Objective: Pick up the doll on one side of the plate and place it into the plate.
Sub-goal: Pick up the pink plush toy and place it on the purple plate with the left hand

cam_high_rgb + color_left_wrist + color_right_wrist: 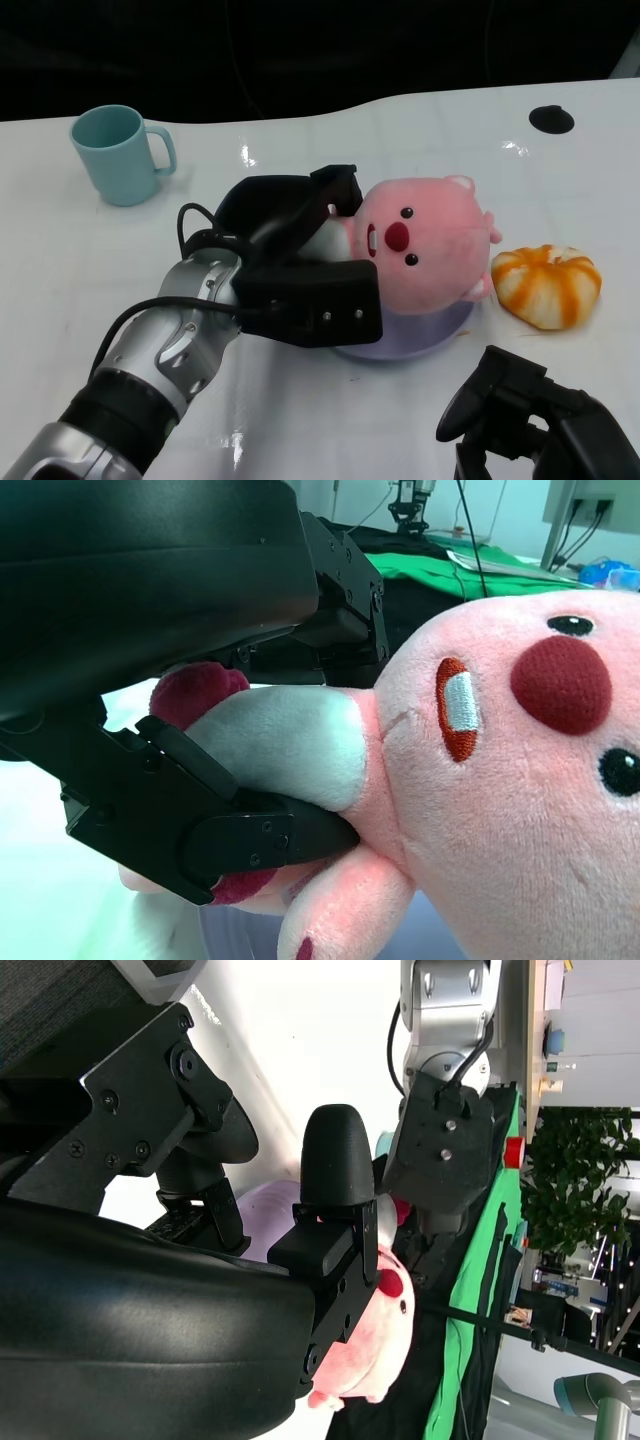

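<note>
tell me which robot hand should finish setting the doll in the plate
The left robot hand. Its fingers already grip the pink doll by the body, right over the purple plate, so it probably only needs to let go. The right robot hand sits near the table's front edge, holding nothing.

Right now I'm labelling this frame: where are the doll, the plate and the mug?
doll [425,250], head view, on its pink face beside the red nose.
plate [440,325], head view, on the lilac rim below the doll.
mug [115,155], head view, on the teal side wall.
</note>
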`<move>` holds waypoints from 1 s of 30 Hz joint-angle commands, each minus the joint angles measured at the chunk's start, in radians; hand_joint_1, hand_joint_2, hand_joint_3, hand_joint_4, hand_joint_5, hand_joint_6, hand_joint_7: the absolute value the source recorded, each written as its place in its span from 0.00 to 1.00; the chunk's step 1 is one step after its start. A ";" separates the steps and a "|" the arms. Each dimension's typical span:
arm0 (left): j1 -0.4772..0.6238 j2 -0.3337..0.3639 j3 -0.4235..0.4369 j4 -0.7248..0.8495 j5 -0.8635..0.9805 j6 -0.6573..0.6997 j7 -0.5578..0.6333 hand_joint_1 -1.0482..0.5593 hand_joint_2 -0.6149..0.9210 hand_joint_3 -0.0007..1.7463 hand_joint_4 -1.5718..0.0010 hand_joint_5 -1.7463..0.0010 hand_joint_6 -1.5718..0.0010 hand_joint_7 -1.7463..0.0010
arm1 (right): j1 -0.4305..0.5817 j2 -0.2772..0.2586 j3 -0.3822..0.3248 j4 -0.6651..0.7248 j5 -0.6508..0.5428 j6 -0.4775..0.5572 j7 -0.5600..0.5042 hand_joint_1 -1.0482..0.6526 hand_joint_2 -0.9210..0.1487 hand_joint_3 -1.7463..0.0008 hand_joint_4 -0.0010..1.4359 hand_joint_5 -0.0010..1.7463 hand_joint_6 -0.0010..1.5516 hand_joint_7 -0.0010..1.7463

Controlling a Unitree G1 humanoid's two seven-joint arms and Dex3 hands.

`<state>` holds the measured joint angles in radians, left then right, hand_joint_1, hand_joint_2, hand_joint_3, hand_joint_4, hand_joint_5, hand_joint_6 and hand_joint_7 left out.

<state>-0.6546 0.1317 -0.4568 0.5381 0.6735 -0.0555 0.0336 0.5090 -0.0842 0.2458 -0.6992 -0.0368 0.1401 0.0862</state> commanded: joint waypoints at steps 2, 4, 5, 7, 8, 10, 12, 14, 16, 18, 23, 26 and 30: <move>-0.029 -0.005 0.011 0.008 -0.028 0.024 -0.046 0.54 0.70 0.57 0.46 0.00 0.48 0.37 | 0.003 -0.002 0.000 -0.007 0.000 -0.013 -0.003 0.64 0.48 0.22 0.49 1.00 0.41 0.86; -0.026 -0.004 0.014 -0.007 -0.041 0.035 -0.077 0.53 0.78 0.43 0.51 0.00 0.47 0.60 | 0.002 -0.004 -0.001 -0.007 0.000 -0.015 -0.002 0.64 0.48 0.22 0.49 1.00 0.41 0.86; -0.025 -0.004 0.015 -0.012 -0.044 0.039 -0.088 0.52 0.83 0.35 0.53 0.00 0.45 0.70 | 0.002 -0.004 -0.002 -0.007 0.000 -0.015 -0.002 0.64 0.49 0.22 0.49 1.00 0.41 0.86; -0.022 0.004 0.019 -0.027 -0.063 0.035 -0.127 0.48 0.92 0.21 0.61 0.22 0.50 0.86 | 0.001 -0.004 -0.004 -0.005 0.003 -0.016 -0.001 0.64 0.49 0.22 0.49 1.00 0.41 0.86; -0.021 0.011 0.018 -0.032 -0.070 0.028 -0.145 0.45 0.96 0.16 0.62 0.42 0.54 0.92 | 0.001 -0.004 -0.005 -0.004 0.004 -0.016 0.000 0.64 0.49 0.22 0.49 1.00 0.41 0.86; -0.026 0.043 -0.002 -0.047 -0.067 0.004 -0.203 0.33 0.99 0.15 0.71 0.70 0.66 0.98 | -0.001 -0.005 -0.007 -0.001 0.004 -0.020 0.001 0.64 0.49 0.22 0.49 1.00 0.41 0.86; -0.027 0.065 -0.013 -0.071 -0.056 0.003 -0.253 0.27 1.00 0.16 0.79 0.79 0.74 0.99 | -0.002 -0.007 -0.008 0.000 0.002 -0.022 0.001 0.64 0.49 0.22 0.49 1.00 0.41 0.86; -0.029 0.088 -0.031 -0.104 -0.030 0.019 -0.303 0.18 1.00 0.21 0.94 0.87 0.86 1.00 | -0.002 -0.006 -0.009 0.000 0.003 -0.021 0.001 0.64 0.49 0.22 0.49 1.00 0.42 0.86; -0.030 0.113 -0.049 -0.131 0.002 0.025 -0.329 0.11 1.00 0.27 0.99 0.96 0.93 1.00 | -0.002 -0.006 -0.011 0.000 0.007 -0.019 0.003 0.64 0.49 0.22 0.49 1.00 0.42 0.86; -0.025 0.129 -0.054 -0.154 0.021 0.027 -0.342 0.07 1.00 0.30 1.00 0.99 0.95 1.00 | -0.002 -0.007 -0.013 0.002 0.006 -0.021 0.003 0.64 0.49 0.22 0.49 1.00 0.42 0.86; -0.006 0.156 -0.048 -0.208 0.048 0.026 -0.335 0.03 1.00 0.33 1.00 1.00 0.97 1.00 | -0.001 -0.006 -0.015 0.003 0.007 -0.025 0.004 0.64 0.49 0.22 0.50 1.00 0.42 0.86; 0.014 0.182 -0.032 -0.263 0.040 0.023 -0.346 0.03 1.00 0.34 1.00 1.00 0.98 1.00 | -0.001 -0.005 -0.015 0.001 0.007 -0.021 0.004 0.64 0.49 0.21 0.50 1.00 0.42 0.86; 0.051 0.215 0.000 -0.344 0.008 0.016 -0.363 0.03 1.00 0.35 1.00 1.00 0.98 1.00 | -0.002 -0.005 -0.013 -0.002 0.002 -0.016 0.001 0.64 0.49 0.21 0.50 1.00 0.42 0.86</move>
<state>-0.6236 0.3192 -0.4764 0.2191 0.6933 -0.0353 -0.3146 0.5051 -0.0847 0.2362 -0.6959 -0.0364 0.1267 0.0895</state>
